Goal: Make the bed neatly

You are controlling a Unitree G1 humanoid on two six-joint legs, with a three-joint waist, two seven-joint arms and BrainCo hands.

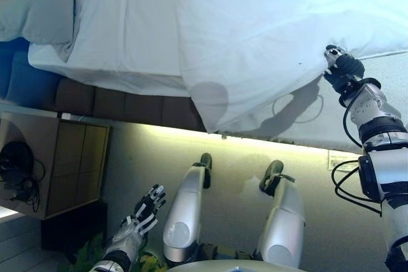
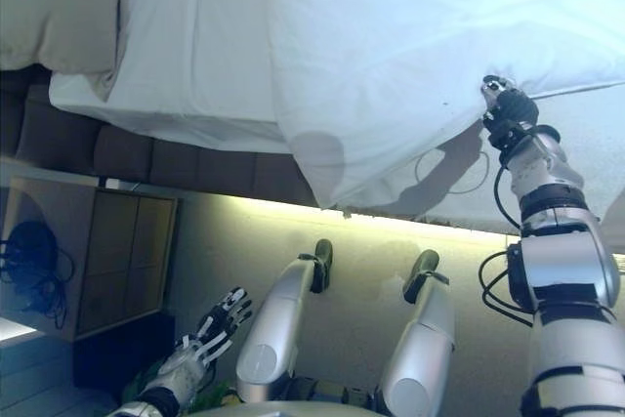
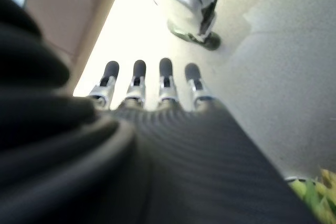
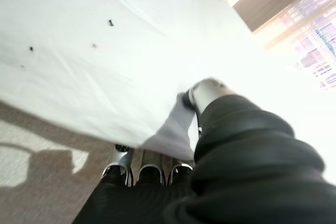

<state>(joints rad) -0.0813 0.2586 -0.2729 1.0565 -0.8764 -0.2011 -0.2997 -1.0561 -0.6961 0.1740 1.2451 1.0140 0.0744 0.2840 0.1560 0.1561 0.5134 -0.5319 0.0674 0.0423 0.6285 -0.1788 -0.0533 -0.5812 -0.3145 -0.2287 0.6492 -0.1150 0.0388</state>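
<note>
No writing, label, number or sign can be read anywhere in these views. A small pale tag or sticker (image 1: 342, 159) sits on the floor near the bed's edge at the right, but nothing on it is legible.

The duvet (image 1: 268, 36) filling the upper right of the frame was plain white, as was the sheet (image 1: 121, 23); the pillow (image 1: 35, 4) at upper left was grey-beige. The bed base (image 1: 115, 103) was dark brown. At lower left, the cabinet (image 1: 60, 164) was brown wood.
</note>
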